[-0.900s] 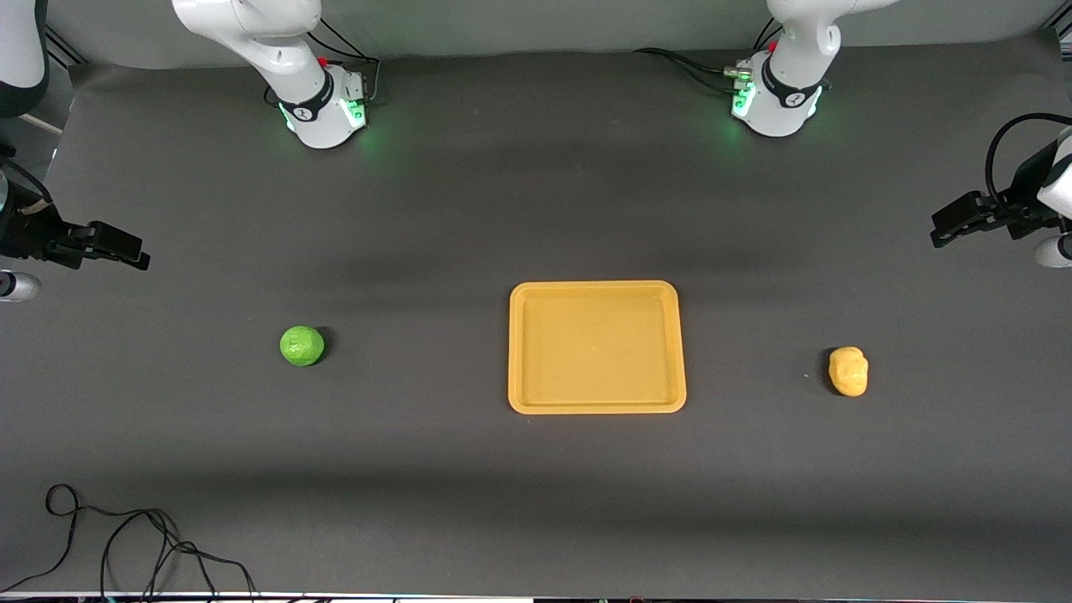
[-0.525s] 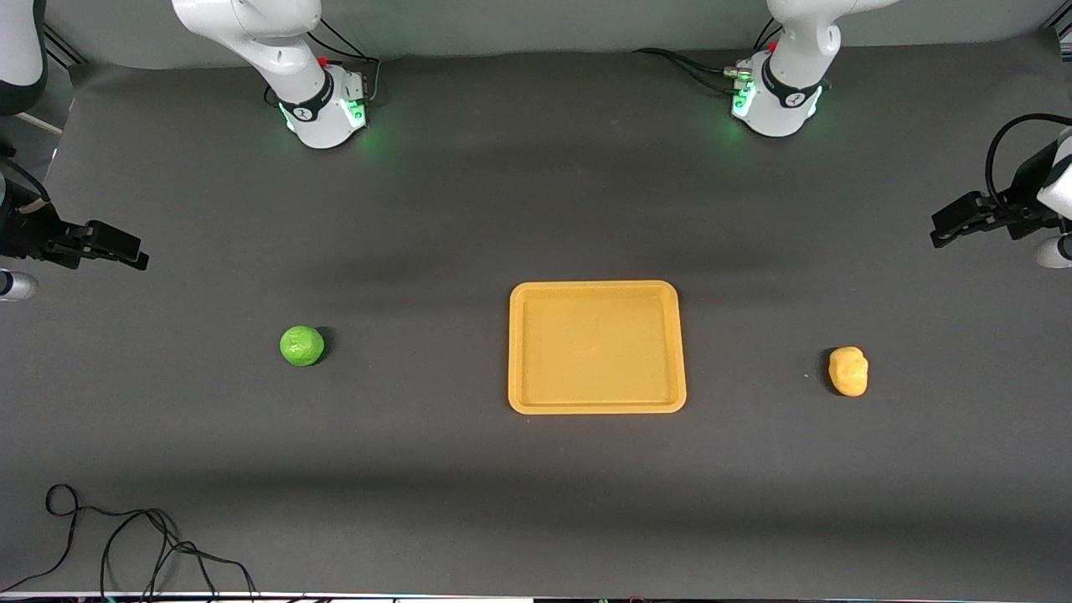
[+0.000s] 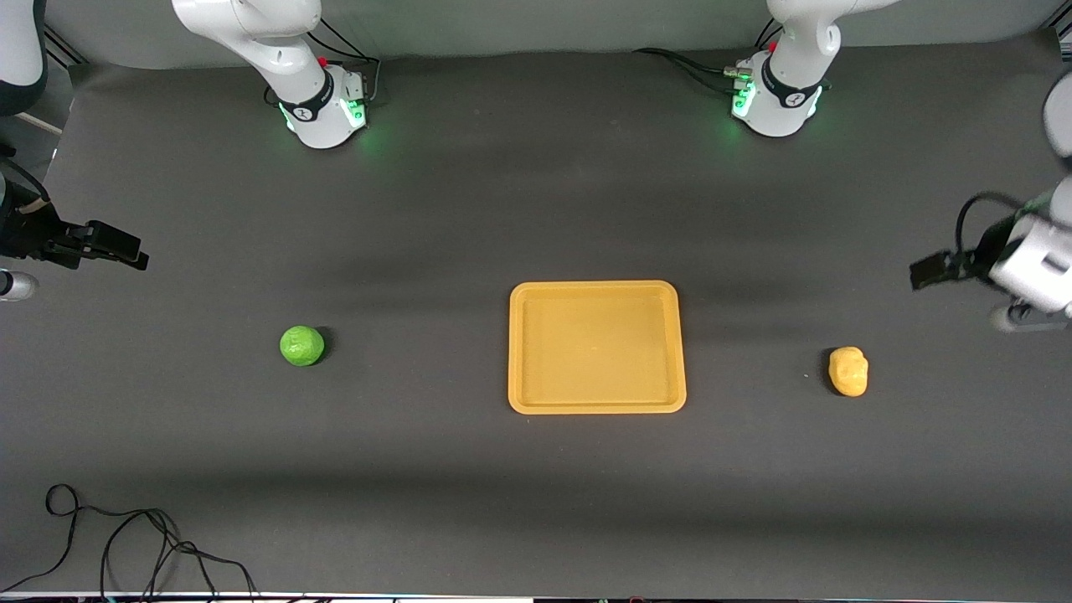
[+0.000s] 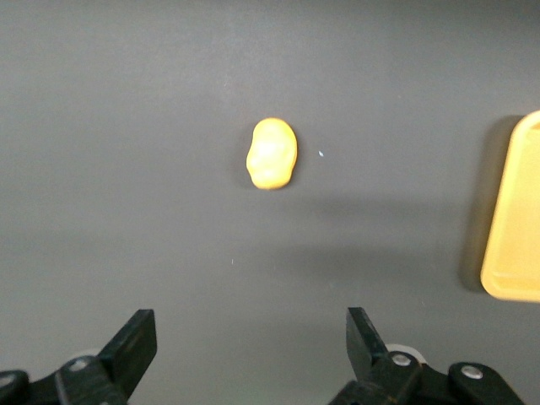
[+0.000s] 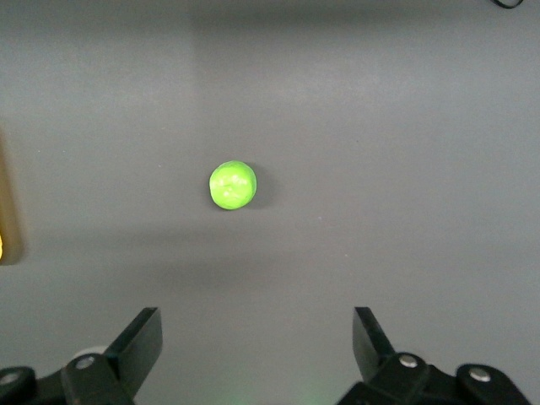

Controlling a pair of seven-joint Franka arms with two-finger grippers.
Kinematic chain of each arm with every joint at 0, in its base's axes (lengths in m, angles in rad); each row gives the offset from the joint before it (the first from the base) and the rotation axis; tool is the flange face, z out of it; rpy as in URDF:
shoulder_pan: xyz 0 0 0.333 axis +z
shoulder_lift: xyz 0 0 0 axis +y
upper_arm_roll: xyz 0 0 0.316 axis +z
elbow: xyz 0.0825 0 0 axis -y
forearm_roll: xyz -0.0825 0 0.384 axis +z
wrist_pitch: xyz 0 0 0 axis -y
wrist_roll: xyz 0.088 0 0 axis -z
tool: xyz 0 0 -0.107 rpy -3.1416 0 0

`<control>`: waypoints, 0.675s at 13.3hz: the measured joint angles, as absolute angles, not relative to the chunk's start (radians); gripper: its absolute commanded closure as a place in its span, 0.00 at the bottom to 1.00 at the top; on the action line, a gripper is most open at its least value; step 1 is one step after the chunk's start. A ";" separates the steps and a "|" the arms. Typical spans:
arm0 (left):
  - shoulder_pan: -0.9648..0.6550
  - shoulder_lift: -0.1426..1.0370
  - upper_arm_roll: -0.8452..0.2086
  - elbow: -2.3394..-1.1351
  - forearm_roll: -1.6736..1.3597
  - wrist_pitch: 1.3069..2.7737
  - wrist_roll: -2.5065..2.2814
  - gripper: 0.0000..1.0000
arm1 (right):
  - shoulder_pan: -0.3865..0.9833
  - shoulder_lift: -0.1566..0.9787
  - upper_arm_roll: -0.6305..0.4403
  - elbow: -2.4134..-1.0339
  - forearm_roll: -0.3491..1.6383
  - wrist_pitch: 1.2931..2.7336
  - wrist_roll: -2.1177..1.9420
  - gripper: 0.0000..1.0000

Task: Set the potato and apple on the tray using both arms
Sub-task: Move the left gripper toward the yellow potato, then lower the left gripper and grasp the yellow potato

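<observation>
From the front camera I counted one tray [image 3: 597,347] mid-tabletop, one apple [image 3: 301,345] toward the right arm's end and one potato [image 3: 848,371] toward the left arm's end, both on the bare tabletop [image 3: 502,209]. My left wrist camera showed the left hand [image 4: 245,346] released, empty, over the tabletop near the potato [image 4: 272,153]. My right wrist camera showed the right hand [image 5: 257,342] released too, near the apple [image 5: 232,185].
</observation>
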State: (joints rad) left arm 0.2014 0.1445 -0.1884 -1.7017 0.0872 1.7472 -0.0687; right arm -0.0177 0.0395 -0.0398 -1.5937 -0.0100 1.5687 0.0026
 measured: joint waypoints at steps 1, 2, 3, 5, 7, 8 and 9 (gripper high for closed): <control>0.201 0.192 -0.188 -1.700 0.092 1.786 -0.068 0.00 | -0.018 0.040 -0.040 -1.594 -0.010 1.569 0.003 0.00; 0.201 0.232 -0.189 -1.699 0.095 1.814 -0.068 0.00 | -0.018 0.040 -0.040 -1.594 -0.010 1.569 0.003 0.00; 0.201 0.272 -0.189 -1.699 0.101 1.847 -0.068 0.00 | -0.018 0.040 -0.040 -1.594 -0.010 1.569 0.003 0.00; 0.201 0.367 -0.188 -1.700 0.136 1.945 -0.067 0.00 | -0.018 0.041 -0.040 -1.595 -0.010 1.568 0.003 0.00; 0.202 0.469 -0.187 -1.700 0.154 2.048 -0.064 0.00 | -0.017 0.042 -0.040 -1.595 -0.010 1.568 0.003 0.00; 0.202 0.514 -0.187 -1.699 0.157 2.085 -0.063 0.00 | -0.017 0.042 -0.040 -1.595 -0.008 1.568 0.003 0.00; 0.203 0.552 -0.186 -1.698 0.159 2.119 -0.063 0.00 | -0.017 0.042 -0.039 -1.596 -0.007 1.568 0.003 0.00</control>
